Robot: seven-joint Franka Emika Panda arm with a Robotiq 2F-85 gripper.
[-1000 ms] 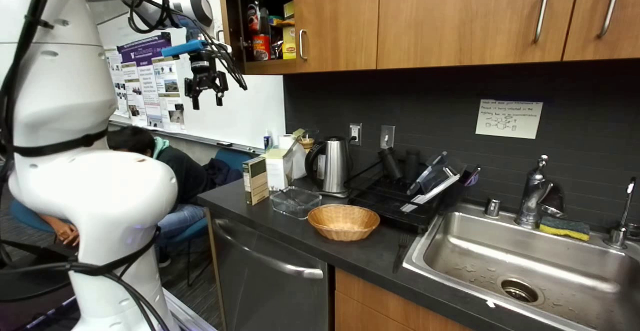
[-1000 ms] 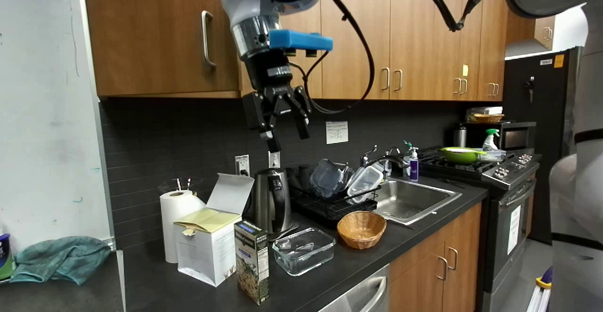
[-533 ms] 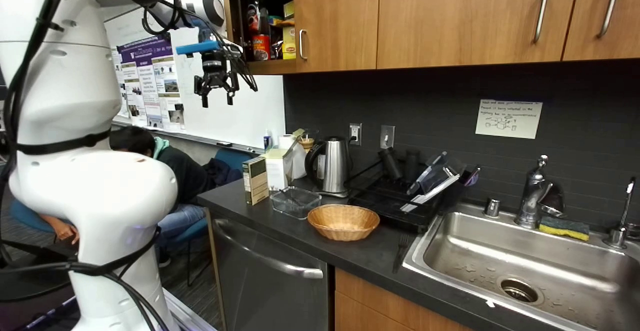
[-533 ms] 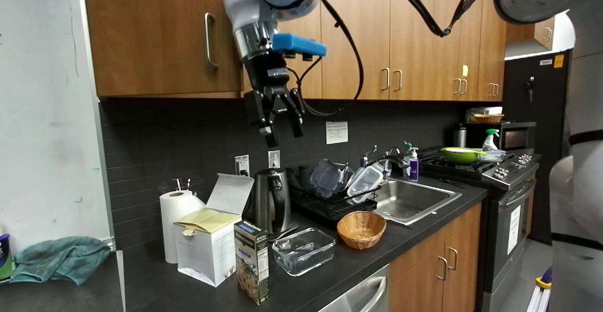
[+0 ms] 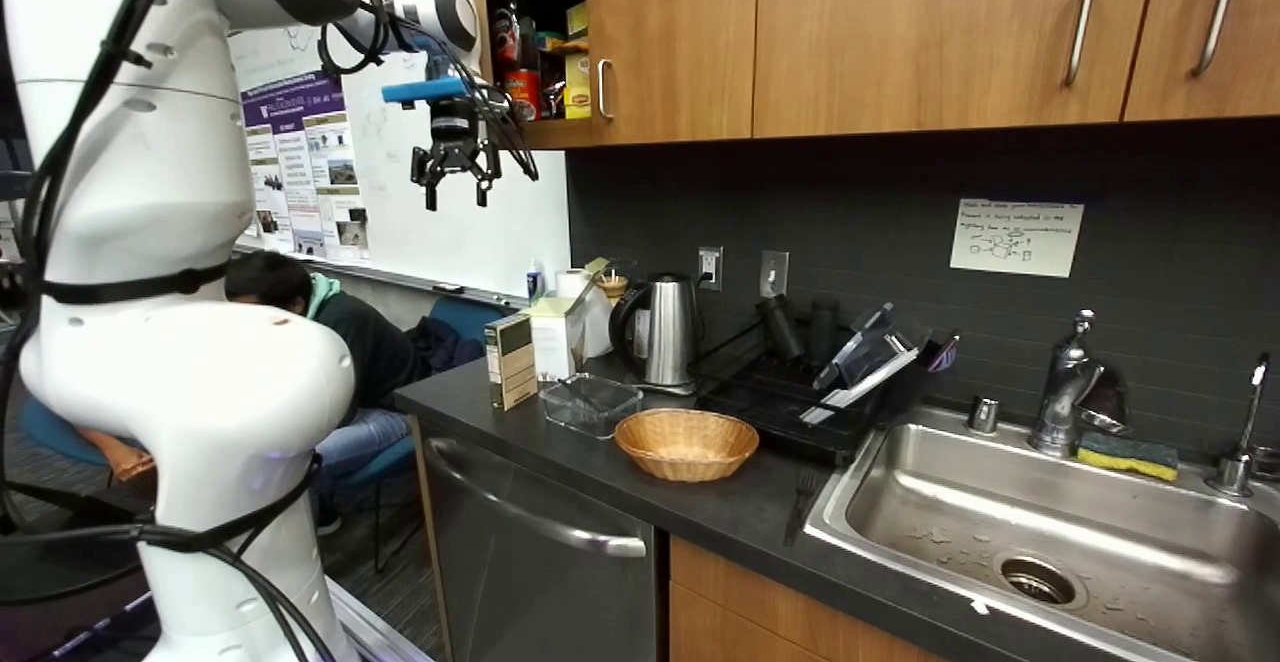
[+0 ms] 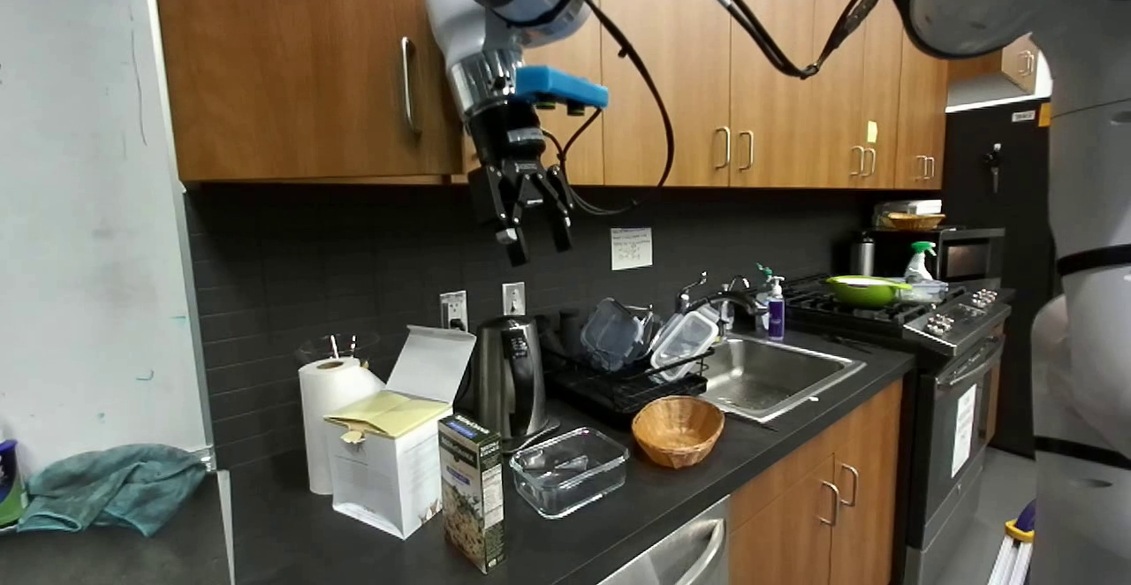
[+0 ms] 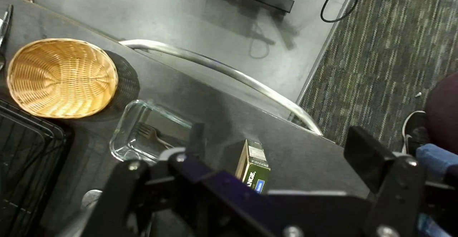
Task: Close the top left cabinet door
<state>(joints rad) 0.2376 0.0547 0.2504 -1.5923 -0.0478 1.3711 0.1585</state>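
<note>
The cabinet door [image 6: 302,64], high above the tabletop [image 6: 292,541], just swung nearer to closed but isn't there yet, so it likely needs more pushing; the tool [image 6: 540,246] hangs spread apart

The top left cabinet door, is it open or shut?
The cabinet door is open: an exterior view shows a red can and yellow box inside.
</note>
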